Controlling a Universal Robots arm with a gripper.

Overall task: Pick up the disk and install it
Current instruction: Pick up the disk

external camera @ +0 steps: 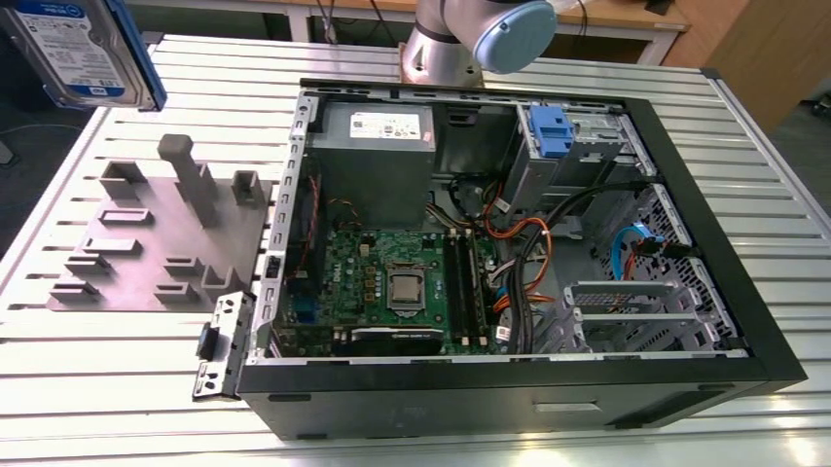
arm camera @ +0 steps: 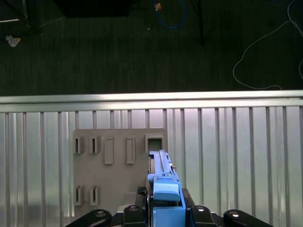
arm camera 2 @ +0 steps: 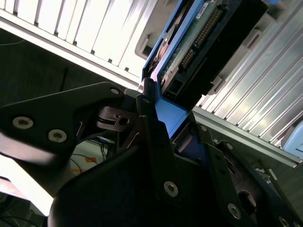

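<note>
- Desk [external camera: 117, 389]: ribbed metal slats, pale and shiny, running the long way. In the first wrist view a dark floor [arm camera: 142, 47] with loose cables lies past its edge.
- Computer case [external camera: 520, 399]: black box lying on its side on the desk, lid off. Inside are a green circuit board [external camera: 389, 282], a grey metal box [external camera: 377, 156] with a small white label, bundles of orange and black wire, and a small blue plastic bracket [external camera: 552, 131] in the far bay.
- Grey plate [external camera: 143, 243]: flat matt slab on the desk, just beside the case on the exterior view's left. It has rectangular slots and several upright blocks.
- Disk [external camera: 72, 49]: flat silver rectangle with a white-and-blue label face and blue plastic rails along the sides.
  - It is held up off the desk at the exterior view's far left, tilted, well apart from the case.
  - In the first wrist view it shows edge-on, over the grey plate.
  - In the second wrist view its underside shows a green board and a row of connector pins.
- Claw [arm camera 2: 163, 111]: black metal links with bright screws. The jaws are drawn in narrow and clamped on the disk at its blue rail end.
</note>
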